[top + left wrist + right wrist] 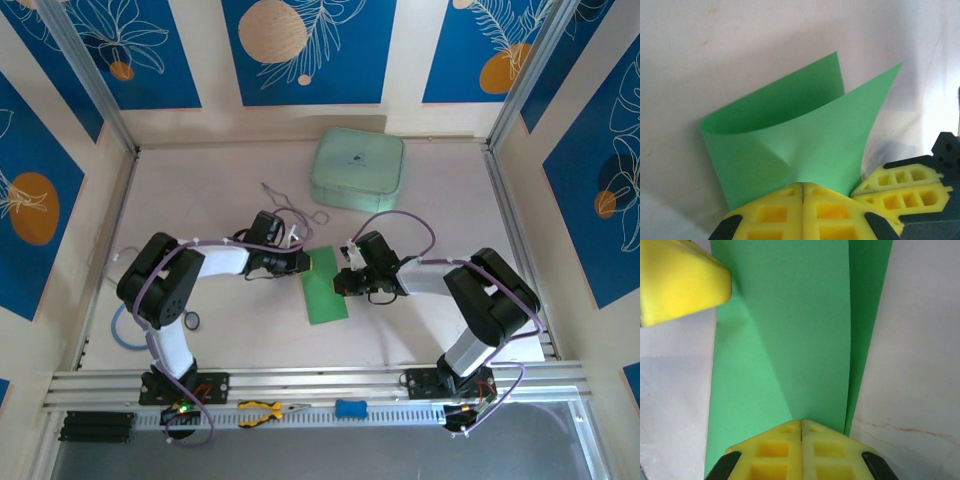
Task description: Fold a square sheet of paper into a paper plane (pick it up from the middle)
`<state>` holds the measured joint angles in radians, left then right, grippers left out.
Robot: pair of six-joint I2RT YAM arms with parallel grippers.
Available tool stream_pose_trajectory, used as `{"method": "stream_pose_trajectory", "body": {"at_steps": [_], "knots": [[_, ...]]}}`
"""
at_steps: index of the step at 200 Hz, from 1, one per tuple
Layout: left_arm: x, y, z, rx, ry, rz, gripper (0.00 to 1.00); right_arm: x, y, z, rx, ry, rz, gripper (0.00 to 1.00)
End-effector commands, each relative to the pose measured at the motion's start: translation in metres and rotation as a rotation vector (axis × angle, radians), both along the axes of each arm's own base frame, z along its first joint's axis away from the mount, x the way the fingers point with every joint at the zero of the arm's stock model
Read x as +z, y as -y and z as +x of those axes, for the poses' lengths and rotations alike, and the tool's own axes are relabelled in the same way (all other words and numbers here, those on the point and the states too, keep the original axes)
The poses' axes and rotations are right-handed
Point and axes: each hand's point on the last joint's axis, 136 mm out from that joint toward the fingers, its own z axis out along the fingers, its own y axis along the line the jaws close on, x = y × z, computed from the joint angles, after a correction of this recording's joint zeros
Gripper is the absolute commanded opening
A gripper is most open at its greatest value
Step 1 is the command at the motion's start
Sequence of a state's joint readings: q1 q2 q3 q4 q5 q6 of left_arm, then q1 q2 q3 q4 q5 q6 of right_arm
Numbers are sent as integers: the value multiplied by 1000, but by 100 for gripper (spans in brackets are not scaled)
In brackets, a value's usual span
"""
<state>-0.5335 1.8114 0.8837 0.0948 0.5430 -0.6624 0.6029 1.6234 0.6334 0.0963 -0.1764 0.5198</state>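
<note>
Left gripper: clamping paper between tips, likely halving it.
Right gripper: clamping it too.
Next: calling for aligned edges, pressed crease.

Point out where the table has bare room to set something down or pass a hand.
Bare table lies far left, between the mint-green case and the left wall; far right, between the case and the right frame; and near, between the square sheet of paper and the front rail. Crowded: the centre, where both sets of jaws pinch the sheet, beside the cord.
</note>
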Motion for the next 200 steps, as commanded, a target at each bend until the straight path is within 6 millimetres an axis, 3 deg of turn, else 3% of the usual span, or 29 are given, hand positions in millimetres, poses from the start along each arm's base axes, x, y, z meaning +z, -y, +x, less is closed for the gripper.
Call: {"method": "stream_pose_trajectory", "body": {"at_steps": [1, 72, 200], "knots": [[-3, -6, 7, -5, -2, 11, 1, -31, 24, -33, 10, -136, -121, 0], [-35, -26, 19, 39, -26, 107, 1, -31, 25, -35, 9, -139, -125, 0], [-35, -46, 48, 158, -65, 215, 0, -29, 25, -36, 15, -132, -117, 0]]}}
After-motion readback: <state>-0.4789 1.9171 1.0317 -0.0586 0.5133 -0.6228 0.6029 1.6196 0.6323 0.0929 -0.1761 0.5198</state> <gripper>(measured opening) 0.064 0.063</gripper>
